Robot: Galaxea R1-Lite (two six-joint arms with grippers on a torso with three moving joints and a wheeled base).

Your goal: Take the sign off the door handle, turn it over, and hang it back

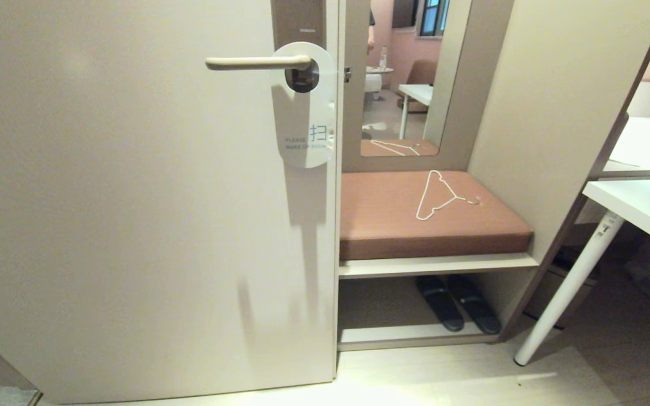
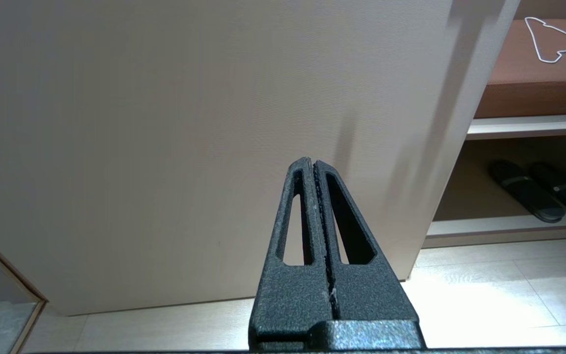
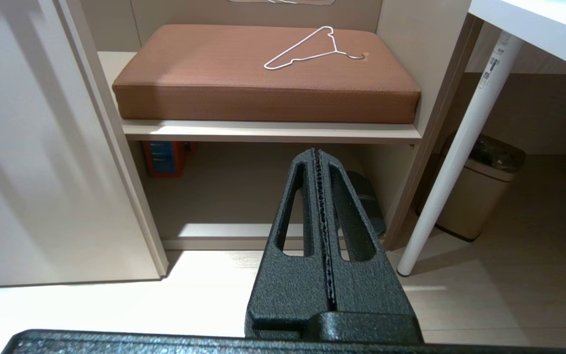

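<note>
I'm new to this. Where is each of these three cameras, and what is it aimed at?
Head view: up on the head, facing the cream door with the white sign on the beige lever handle; no arm shows.
Left wrist view: behind the shut black left gripper, facing the door's lower part.
Right wrist view: behind the shut black right gripper, facing the brown cushioned bench.
All three share the white wire hanger.

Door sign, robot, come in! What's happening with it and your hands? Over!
Both hands shut, empty, low: left hand, right hand. Sign hangs on door handle, white face out. Nothing blocking it.
</note>
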